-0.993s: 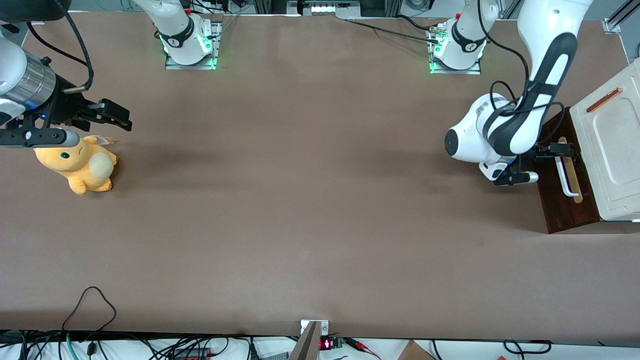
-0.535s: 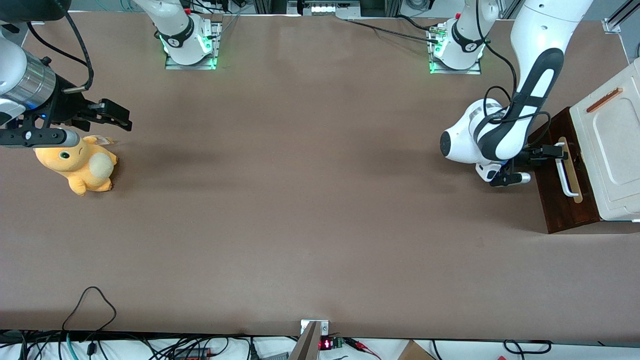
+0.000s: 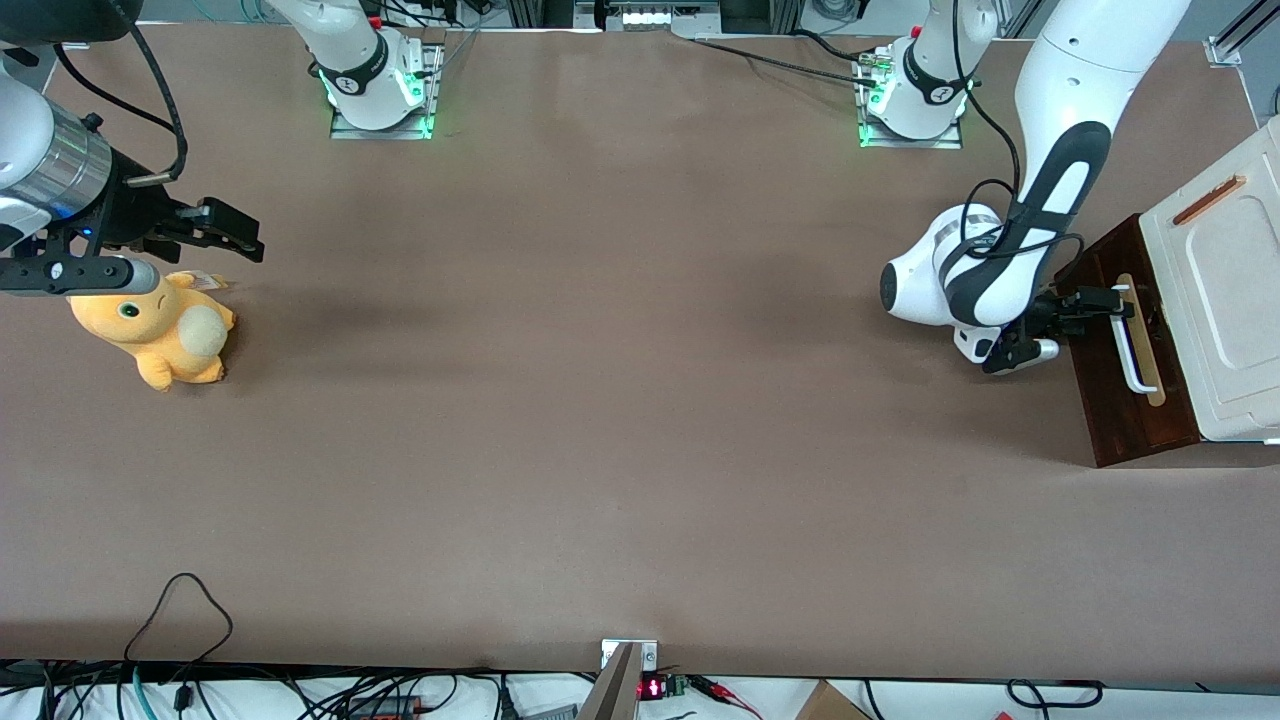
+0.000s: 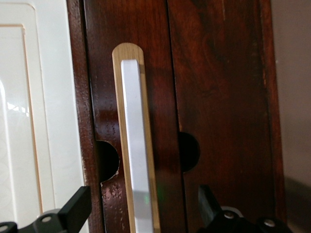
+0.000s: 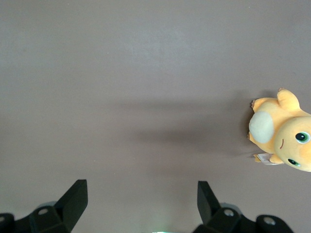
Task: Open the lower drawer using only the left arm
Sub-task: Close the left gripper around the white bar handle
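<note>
The lower drawer (image 3: pixel 1105 400) is a dark brown wooden front below the one with a white bar handle (image 3: pixel 1135 350) on a pale wood strip, at the working arm's end of the table. The left arm's black gripper (image 3: pixel 1105 300) hovers at the handle's end farther from the front camera. In the left wrist view the gripper (image 4: pixel 141 208) is open. Its fingers (image 4: pixel 75 211) stand wide apart on either side of the handle (image 4: pixel 136 145) without touching it. The drawer front (image 4: pixel 214 87) looks flush with the cabinet.
The white panelled cabinet top (image 3: pixel 1225 300) with a copper strip (image 3: pixel 1208 200) sits above the drawer. An orange plush toy (image 3: pixel 160 330) lies at the parked arm's end, also in the right wrist view (image 5: pixel 284 133). Cables trail along the near table edge (image 3: pixel 180 610).
The left arm's gripper has come down a little. The drawer and handle have not visibly moved.
</note>
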`<state>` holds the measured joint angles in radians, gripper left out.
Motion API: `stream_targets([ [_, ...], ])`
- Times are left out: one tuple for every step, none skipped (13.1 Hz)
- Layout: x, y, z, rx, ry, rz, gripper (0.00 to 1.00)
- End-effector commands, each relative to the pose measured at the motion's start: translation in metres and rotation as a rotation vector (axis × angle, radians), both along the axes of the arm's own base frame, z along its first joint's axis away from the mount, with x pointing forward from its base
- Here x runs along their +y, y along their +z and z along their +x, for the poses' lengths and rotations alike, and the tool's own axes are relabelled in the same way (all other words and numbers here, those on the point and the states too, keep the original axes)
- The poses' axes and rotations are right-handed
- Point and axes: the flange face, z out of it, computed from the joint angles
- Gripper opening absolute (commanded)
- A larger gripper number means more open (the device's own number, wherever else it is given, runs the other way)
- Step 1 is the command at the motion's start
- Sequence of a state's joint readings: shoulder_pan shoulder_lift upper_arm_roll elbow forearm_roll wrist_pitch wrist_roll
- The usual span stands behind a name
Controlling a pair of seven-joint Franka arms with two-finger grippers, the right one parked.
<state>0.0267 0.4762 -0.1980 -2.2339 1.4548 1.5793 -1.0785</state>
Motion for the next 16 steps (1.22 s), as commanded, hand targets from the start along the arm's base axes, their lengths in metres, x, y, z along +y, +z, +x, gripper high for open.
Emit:
stream_targets([
  [0.017, 0.004, 0.004, 0.017, -0.007, 0.011, 0.94],
  [0.018, 0.004, 0.005, 0.015, -0.015, 0.013, 0.9],
  [0.018, 0.004, 0.005, 0.017, -0.016, 0.013, 0.83],
  [0.018, 0.004, 0.005, 0.017, -0.016, 0.013, 0.77],
  [0.017, 0.003, 0.005, 0.017, -0.017, 0.012, 0.73],
  [0.017, 0.003, 0.005, 0.017, -0.017, 0.012, 0.67],
  [0.017, 0.003, 0.005, 0.017, -0.018, 0.012, 0.61],
  [0.017, 0.004, 0.005, 0.015, -0.018, 0.012, 0.61],
  [0.016, 0.004, 0.006, 0.014, -0.02, 0.011, 0.61],
  [0.017, 0.004, 0.007, 0.013, -0.02, 0.012, 0.61],
  [0.016, 0.004, 0.008, 0.01, -0.021, 0.011, 0.61],
  [0.015, 0.005, 0.011, 0.007, -0.025, 0.01, 0.61],
  [0.016, 0.005, 0.012, 0.006, -0.034, 0.014, 0.61],
  [0.016, 0.005, 0.013, 0.004, -0.037, 0.016, 0.61],
  [0.019, 0.005, 0.014, 0.002, -0.033, 0.019, 0.61],
  [0.019, 0.005, 0.015, 0.002, -0.034, 0.019, 0.59],
])
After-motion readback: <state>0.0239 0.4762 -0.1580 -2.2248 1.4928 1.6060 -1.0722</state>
